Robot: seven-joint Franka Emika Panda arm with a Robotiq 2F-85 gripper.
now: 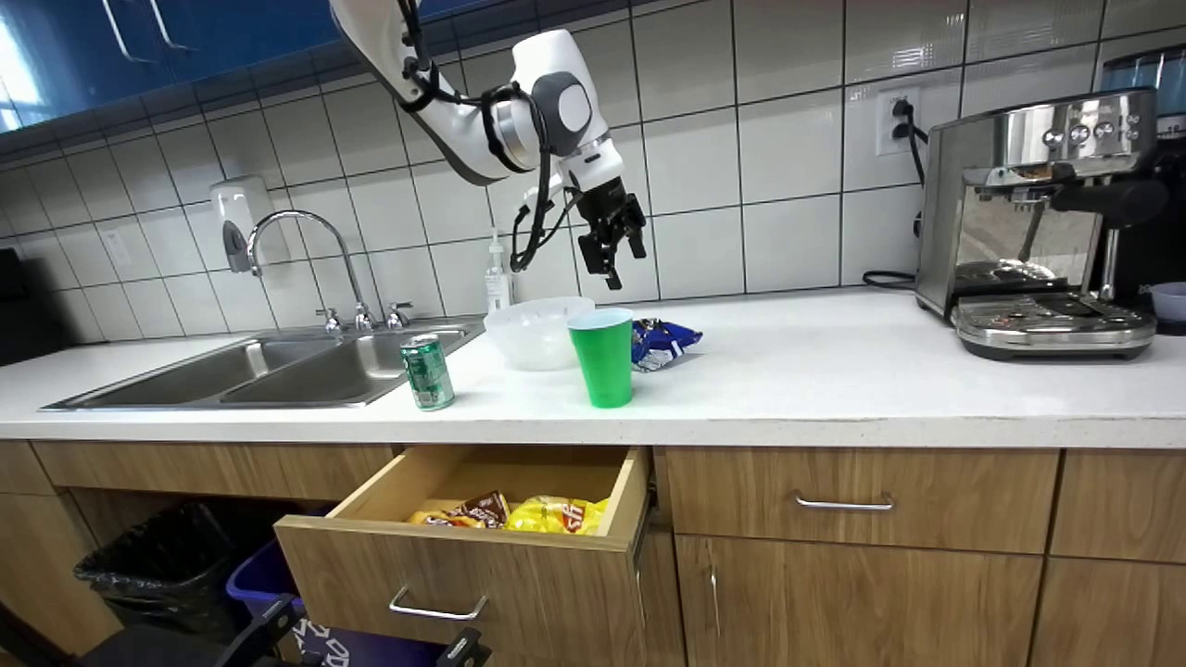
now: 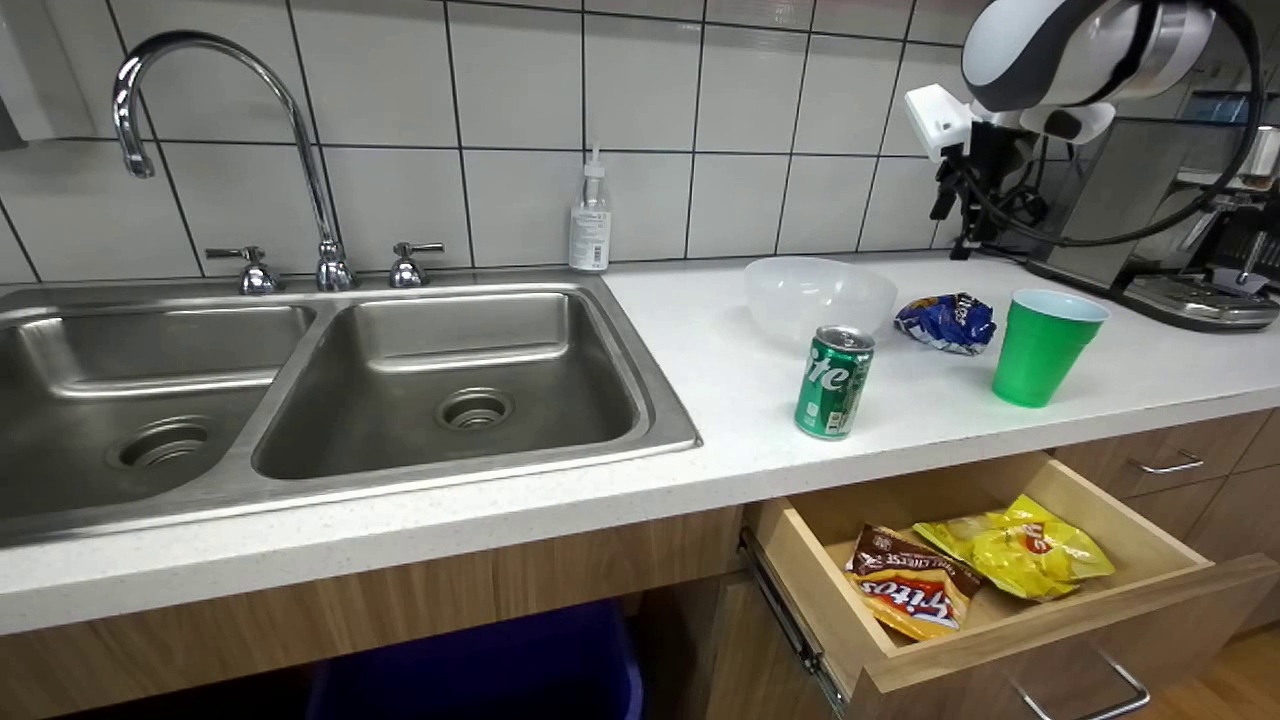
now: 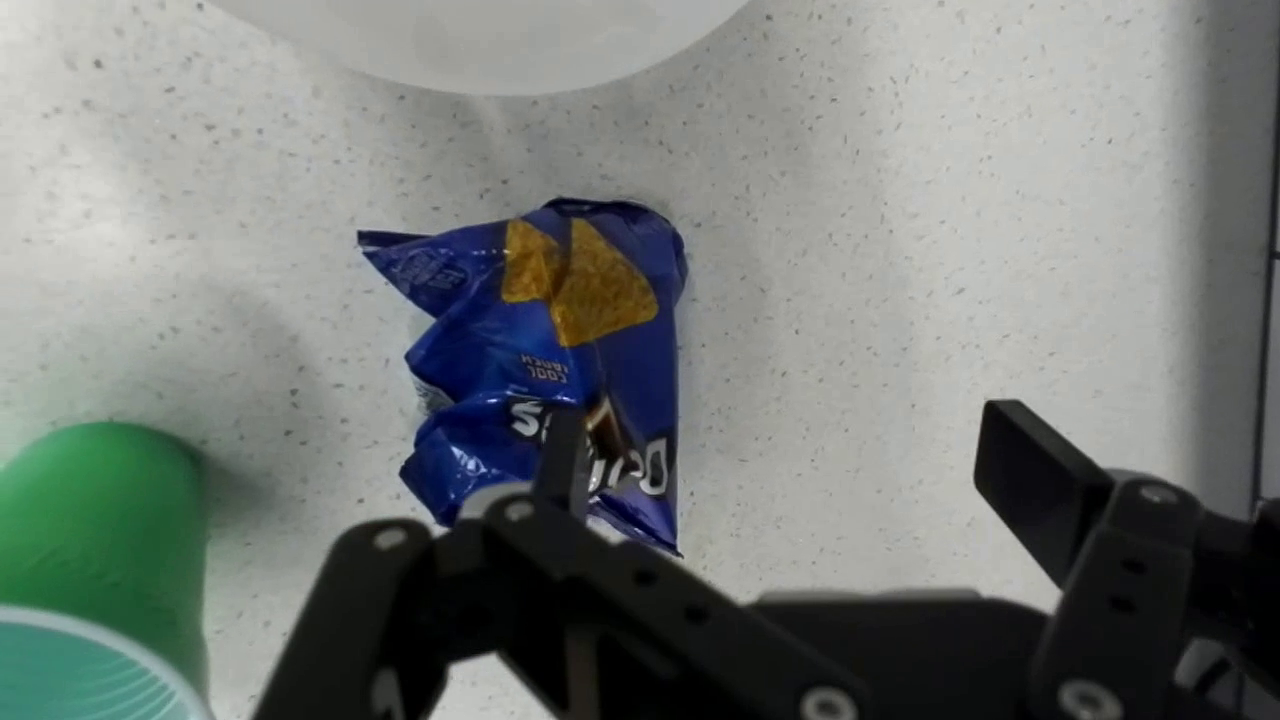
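Observation:
My gripper [image 3: 785, 435] is open and empty, above the white counter near the back wall; it also shows in both exterior views [image 1: 625, 262] [image 2: 952, 228]. Below it lies a crumpled blue Doritos bag [image 3: 640, 370], also in both exterior views [image 1: 660, 343] [image 2: 948, 322]. In the wrist view, the left finger overlaps the bag in the picture; the right finger is over bare counter. A green cup [image 3: 105, 520] stands beside the bag, upright [image 1: 604, 361] [image 2: 1045, 355]. A translucent white bowl [image 3: 500, 40] is on the bag's other side [image 1: 528, 338] [image 2: 810, 295].
A green Sprite can [image 1: 427, 372] [image 2: 832, 388] stands by the sink [image 2: 650, 400]. An open drawer [image 1: 454, 574] holds a Fritos bag [image 2: 905, 590] and a yellow bag [image 2: 1040, 550]. A coffee machine [image 1: 1038, 222], faucet [image 1: 338, 245] and soap bottle [image 2: 590, 225] stand along the wall.

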